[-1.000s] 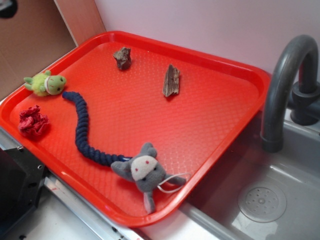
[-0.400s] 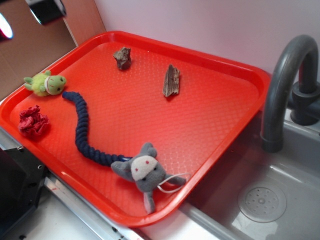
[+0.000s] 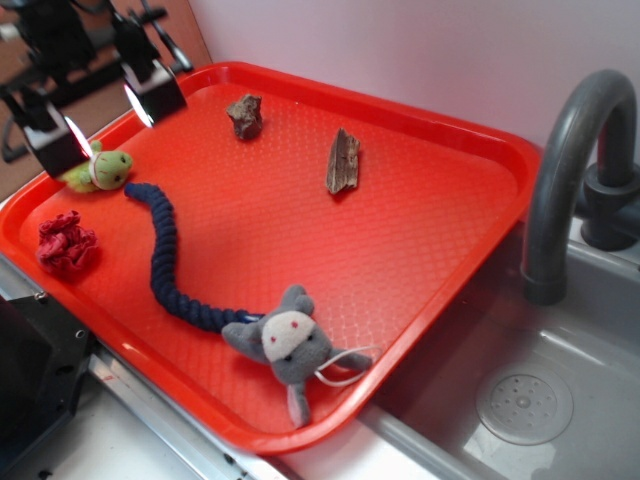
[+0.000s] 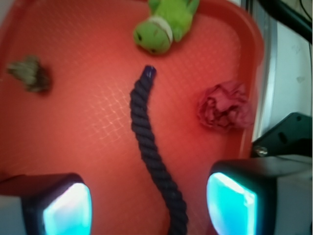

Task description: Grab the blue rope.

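Lying on red tray (image 3: 470, 150): blue rope (image 3: 160, 260), apparently untouched.

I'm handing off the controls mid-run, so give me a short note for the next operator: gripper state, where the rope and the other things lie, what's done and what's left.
Gripper: open, empty, above the tray's far left corner near the green plush toy.
Blue rope: flat on the red tray, curving from its free tip beside the green toy down to the grey mouse head near the front edge. In the wrist view the rope runs between the two fingers, not touched.
Also on the tray: dark-red fabric wad, two brown pieces at the back.
Done: gripper positioned over the rope.
Left: descend, close on the rope, lift.
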`<state>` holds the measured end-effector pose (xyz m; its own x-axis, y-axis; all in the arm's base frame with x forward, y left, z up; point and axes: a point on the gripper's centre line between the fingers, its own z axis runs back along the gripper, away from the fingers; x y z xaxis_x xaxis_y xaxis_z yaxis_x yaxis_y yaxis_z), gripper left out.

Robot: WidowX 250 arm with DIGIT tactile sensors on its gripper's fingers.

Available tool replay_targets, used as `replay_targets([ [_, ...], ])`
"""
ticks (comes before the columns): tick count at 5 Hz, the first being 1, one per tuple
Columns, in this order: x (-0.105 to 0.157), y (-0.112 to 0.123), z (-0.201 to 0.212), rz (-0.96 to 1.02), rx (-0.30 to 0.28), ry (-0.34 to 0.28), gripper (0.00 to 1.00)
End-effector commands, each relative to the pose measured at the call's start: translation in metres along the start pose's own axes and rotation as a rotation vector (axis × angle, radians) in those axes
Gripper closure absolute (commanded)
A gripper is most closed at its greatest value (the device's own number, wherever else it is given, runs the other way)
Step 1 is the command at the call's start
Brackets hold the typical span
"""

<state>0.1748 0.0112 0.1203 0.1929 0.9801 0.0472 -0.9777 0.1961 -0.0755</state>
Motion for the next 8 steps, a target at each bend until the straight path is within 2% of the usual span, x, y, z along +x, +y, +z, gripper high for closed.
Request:
replay_targets([
  [1,-0.010,-0.001,-0.044,-0.092,0.015,-0.058,0.00],
  [2,-0.015,-0.001,-0.060,-0.125,0.013,-0.089,0.00],
  [3,-0.014,0.002,-0.069,-0.133,0.016,-0.072,0.00],
  [4,-0.016,0.005,-0.082,-0.151,0.037,-0.101,0.00],
  [5,-0.016,0.009,-0.086,-0.155,0.044,-0.124,1.00],
  [7,-0.012,0.024,-0.092,-0.144,0.048,-0.152,1.00],
  [8,-0.011,0.023,-0.093,-0.144,0.045,-0.150,1.00],
])
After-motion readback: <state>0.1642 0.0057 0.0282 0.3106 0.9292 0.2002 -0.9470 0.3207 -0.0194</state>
